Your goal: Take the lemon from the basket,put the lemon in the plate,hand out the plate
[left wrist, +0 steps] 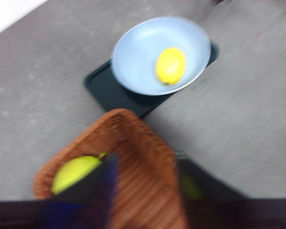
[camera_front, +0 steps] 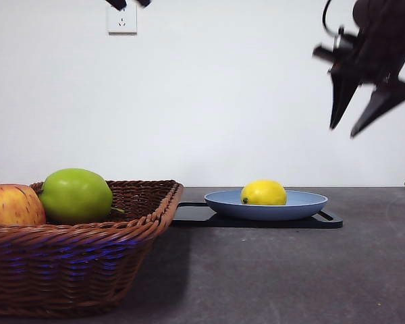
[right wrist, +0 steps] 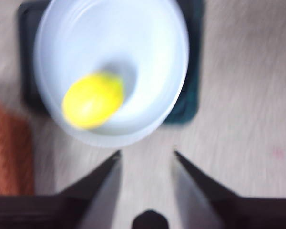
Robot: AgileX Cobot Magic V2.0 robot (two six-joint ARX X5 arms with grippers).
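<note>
On the grey table (camera_front: 283, 270), nearest the front, wicker basket (camera_front: 74, 263) holding a green apple (camera_front: 75, 196) and a red-yellow apple (camera_front: 12, 205). Behind it, flat black tray (camera_front: 196, 214) carrying the light-blue plate (camera_front: 304, 204). Right gripper (camera_front: 358, 115) hangs high above the table, beyond the plate's far side from the basket, jaws apart, holding nothing. Lemon (camera_front: 263, 193) lies in the plate, off-centre, touching nothing else. Left gripper (left wrist: 143, 191) up above the basket; view blurred, its jaws partly open. White wall socket (camera_front: 121, 20) on the wall behind.
</note>
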